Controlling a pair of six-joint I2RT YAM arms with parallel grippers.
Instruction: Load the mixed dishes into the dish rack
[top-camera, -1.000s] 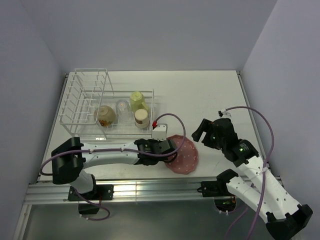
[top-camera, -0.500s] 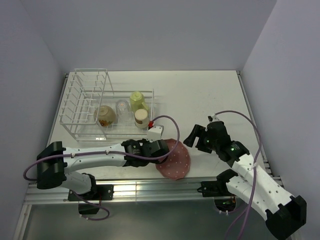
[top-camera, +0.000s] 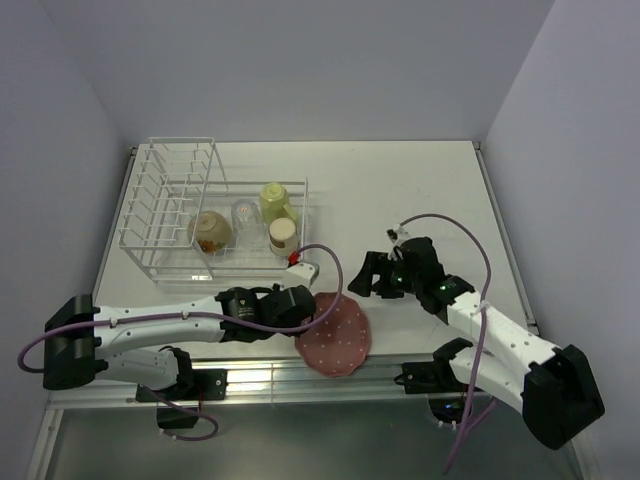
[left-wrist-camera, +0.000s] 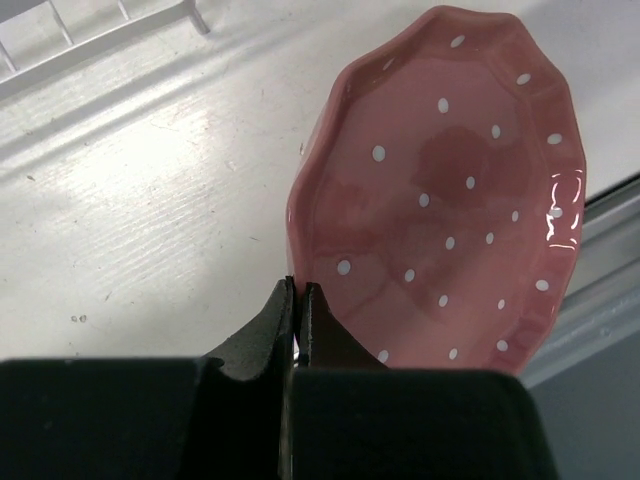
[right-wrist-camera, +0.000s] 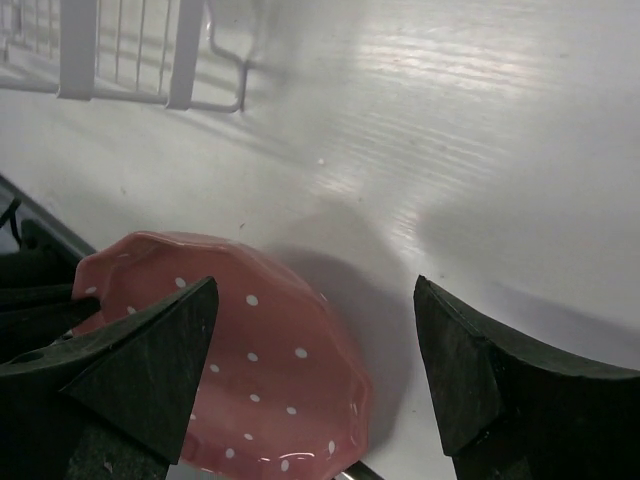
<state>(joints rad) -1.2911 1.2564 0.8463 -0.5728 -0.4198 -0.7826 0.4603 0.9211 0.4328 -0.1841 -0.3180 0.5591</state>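
While left gripper (left-wrist-camera: 297, 295) rim-pinches the pink plate (left-wrist-camera: 440, 200), right gripper (right-wrist-camera: 312, 300) spread wide, next likely: hand it to right gripper.

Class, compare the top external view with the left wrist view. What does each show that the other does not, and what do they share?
Only the top external view shows the cream bowl, clear glass tumbler, pale yellow-green mug and small cream cup in the low basket of the dish rack. It also shows the right gripper open beside the pink white-dotted plate.

Only the left wrist view shows, close up, the left gripper pinched shut on the plate's scalloped rim.

Both show the plate by the near edge of the table.
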